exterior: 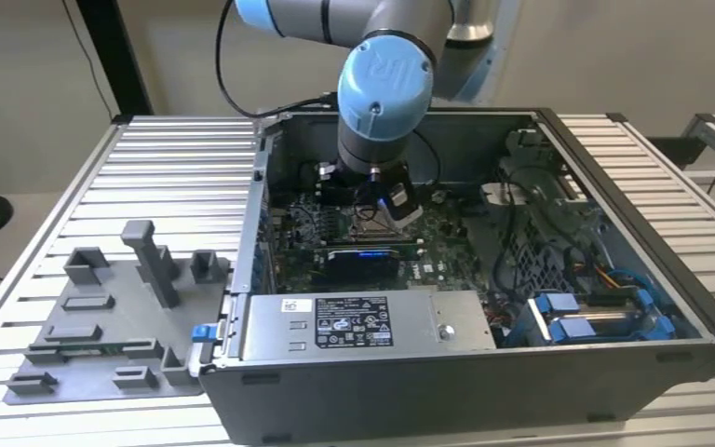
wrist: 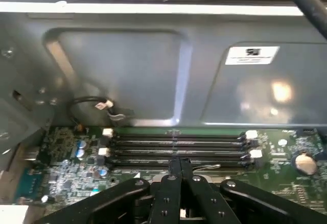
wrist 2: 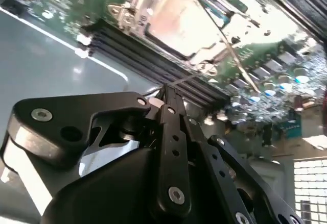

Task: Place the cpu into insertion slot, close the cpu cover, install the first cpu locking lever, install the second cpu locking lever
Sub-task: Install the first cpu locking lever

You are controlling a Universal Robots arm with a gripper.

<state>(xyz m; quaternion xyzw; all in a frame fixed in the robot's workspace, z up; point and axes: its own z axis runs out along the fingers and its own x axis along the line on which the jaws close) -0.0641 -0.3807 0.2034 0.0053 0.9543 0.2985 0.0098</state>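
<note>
In the second wrist view the cpu [wrist 2: 176, 17] lies flat in the insertion slot [wrist 2: 134, 10] on the green board, its silvery-tan top showing. The silvery cpu cover [wrist 2: 207, 55] frames it. One thin wire locking lever [wrist 2: 225, 45] crosses slantwise beside the chip. A second wire lever [wrist 2: 181, 79] ends right at my fingertips. My gripper [wrist 2: 166, 92] is shut with its black fingers pressed together and nothing visible between them. In the first wrist view the gripper [wrist: 179, 165] hangs just above the board. In the exterior view the gripper [exterior: 376, 207] stands low inside the open computer case.
Several long black memory slots [wrist: 176, 145] run beside the socket. The grey case wall [wrist: 153, 76] rises behind them, with a loose small cable [wrist: 110, 106] against it. A power supply box [exterior: 351, 321] and blue drive brackets [exterior: 581, 321] fill the near side. A grey fixture plate [exterior: 109, 317] lies outside the case.
</note>
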